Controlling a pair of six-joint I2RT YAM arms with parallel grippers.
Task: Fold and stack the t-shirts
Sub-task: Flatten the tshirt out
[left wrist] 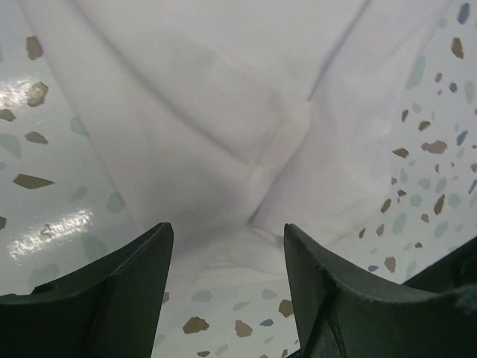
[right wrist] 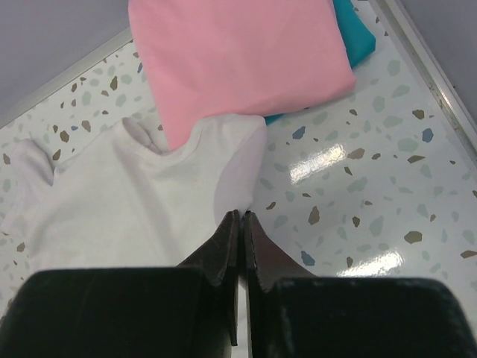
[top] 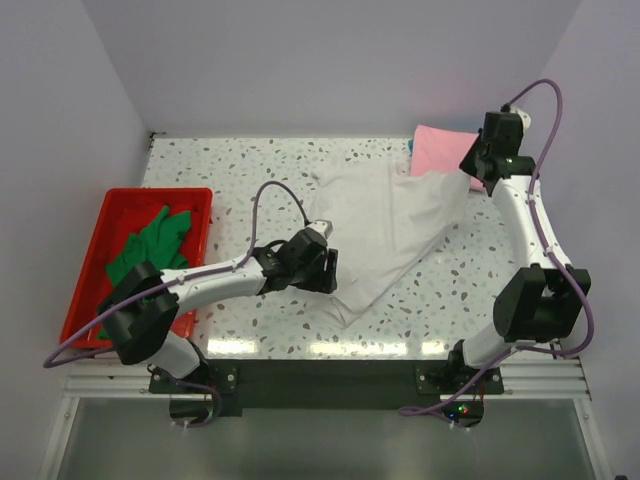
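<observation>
A large white t-shirt (top: 385, 225) lies crumpled across the middle of the table, stretched toward the far right. My right gripper (right wrist: 241, 216) is shut on the edge of the white t-shirt (right wrist: 134, 201) and holds it up near a folded pink t-shirt (right wrist: 235, 56) that lies on a teal t-shirt (right wrist: 354, 33). My left gripper (left wrist: 227, 242) is open, its jaws wide apart, low over the near corner of the white t-shirt (left wrist: 223, 134). A green t-shirt (top: 152, 245) lies in the red tray (top: 95, 270).
The red tray sits at the table's left edge. The pink and teal t-shirts (top: 440, 150) sit at the far right corner by the back wall. Speckled tabletop (top: 440, 300) shows at the near right.
</observation>
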